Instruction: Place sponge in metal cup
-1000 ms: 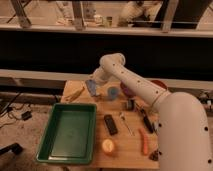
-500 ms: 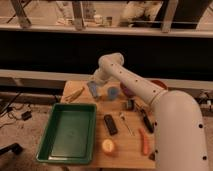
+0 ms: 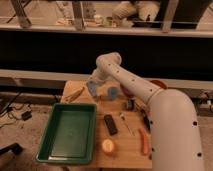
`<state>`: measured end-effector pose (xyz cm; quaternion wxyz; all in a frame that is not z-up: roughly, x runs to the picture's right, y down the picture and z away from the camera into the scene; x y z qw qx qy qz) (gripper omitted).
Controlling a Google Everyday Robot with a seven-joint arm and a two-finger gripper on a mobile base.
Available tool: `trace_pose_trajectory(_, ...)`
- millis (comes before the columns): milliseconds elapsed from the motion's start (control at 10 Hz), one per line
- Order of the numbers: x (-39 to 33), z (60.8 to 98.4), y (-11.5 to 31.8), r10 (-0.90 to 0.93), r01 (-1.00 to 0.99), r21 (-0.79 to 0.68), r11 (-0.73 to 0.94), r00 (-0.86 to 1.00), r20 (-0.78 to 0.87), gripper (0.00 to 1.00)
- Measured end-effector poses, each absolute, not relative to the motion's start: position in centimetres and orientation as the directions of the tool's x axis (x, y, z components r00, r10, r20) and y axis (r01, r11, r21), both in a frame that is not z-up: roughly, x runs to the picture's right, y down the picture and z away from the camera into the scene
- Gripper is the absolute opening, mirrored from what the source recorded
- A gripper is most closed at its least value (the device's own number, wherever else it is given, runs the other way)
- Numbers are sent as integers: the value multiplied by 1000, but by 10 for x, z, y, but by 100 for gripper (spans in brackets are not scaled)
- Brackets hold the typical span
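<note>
Camera view entry: we find the robot's two-finger gripper (image 3: 93,86) at the far side of the light wooden table (image 3: 127,150), just beyond the far right corner of the green plastic bin (image 3: 68,131), which we take as our landmark. A blue-grey piece shows at the gripper's tip; whether it is the sponge or part of the gripper itself, and whether anything is gripped, we cannot tell.

To the right of the bin's far corner, near the gripper, stands a small blue round item (image 3: 113,92), and further right a dull cylindrical container that we judge to be the metal cup (image 3: 130,104). Right of the bin's near half lie a black rectangular block (image 3: 110,124), an orange round fruit (image 3: 108,146) and a long orange carrot-like stick (image 3: 144,142).

Progress, as we judge it: the sponge does not appear lifted off the table yet. Carry across and release into the cup are not yet done.
</note>
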<state>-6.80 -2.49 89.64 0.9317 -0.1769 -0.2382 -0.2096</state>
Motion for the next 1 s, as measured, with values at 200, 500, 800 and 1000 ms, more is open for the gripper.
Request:
trace_pose_trajectory(200, -68, 896, -25, -306, 474, -230, 850, 799, 518, 12)
trace_pose_trajectory(500, -68, 897, -24, -305, 474, -231, 850, 799, 518, 42)
trace_pose_trajectory(800, -69, 897, -24, -305, 475, -231, 849, 799, 518, 72)
trace_pose_trajectory(1000, -69, 897, -24, -305, 475, -231, 849, 799, 519, 80)
